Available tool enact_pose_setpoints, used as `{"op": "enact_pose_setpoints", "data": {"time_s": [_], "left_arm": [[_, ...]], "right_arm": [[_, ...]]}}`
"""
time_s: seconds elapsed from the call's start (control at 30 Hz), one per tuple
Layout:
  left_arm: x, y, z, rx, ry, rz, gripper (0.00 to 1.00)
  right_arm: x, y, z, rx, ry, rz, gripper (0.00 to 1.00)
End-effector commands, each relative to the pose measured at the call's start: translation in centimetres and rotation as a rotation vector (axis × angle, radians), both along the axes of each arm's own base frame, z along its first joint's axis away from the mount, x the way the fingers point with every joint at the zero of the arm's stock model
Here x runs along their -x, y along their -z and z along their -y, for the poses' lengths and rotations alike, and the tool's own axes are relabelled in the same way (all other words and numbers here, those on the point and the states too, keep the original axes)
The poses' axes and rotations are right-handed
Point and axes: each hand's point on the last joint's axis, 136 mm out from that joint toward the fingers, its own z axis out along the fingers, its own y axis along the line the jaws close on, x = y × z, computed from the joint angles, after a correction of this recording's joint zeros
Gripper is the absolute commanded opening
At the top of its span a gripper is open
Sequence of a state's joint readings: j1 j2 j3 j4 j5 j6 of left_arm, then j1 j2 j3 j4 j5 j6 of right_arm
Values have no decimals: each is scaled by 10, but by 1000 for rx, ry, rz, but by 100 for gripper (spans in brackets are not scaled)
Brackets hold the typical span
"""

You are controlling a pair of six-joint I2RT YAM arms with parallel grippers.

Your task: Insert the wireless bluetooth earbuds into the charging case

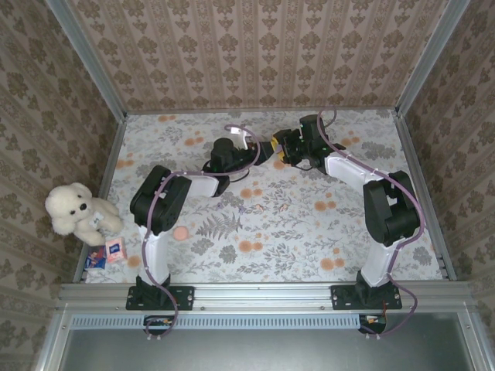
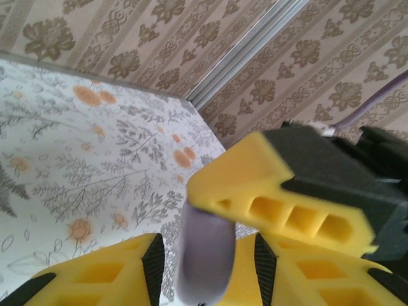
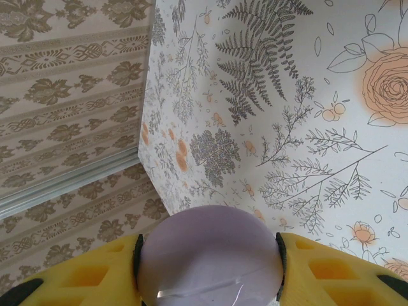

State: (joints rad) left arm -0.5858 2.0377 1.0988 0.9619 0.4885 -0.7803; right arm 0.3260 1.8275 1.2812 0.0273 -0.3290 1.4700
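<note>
At 12 o'clock over the tabletop (image 1: pixel 271 224), jaws of the right gripper (image 3: pixel 209 274) clamp the lilac case (image 3: pixel 210 245), while those of the left gripper (image 2: pixel 209 271) straddle its edge, grip uncertain; earbuds apparently not yet inserted.

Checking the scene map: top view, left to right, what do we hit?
Teddy → left arm's base → right arm's base.
</note>
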Motion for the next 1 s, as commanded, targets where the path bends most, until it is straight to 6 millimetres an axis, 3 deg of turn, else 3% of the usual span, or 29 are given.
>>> {"op": "enact_pose_setpoints", "data": {"time_s": [0.0,0.3,0.97], "left_arm": [[11,23,2,-65,-1,-16,48],[11,31,-7,-82,-34,-26,52],[-3,12,5,-46,-43,6,53]], "right_arm": [[-1,-13,-15,-44,-36,21,44],[0,-11,-14,-39,-37,17,44],[6,-6,-14,-34,-45,5,44]]}}
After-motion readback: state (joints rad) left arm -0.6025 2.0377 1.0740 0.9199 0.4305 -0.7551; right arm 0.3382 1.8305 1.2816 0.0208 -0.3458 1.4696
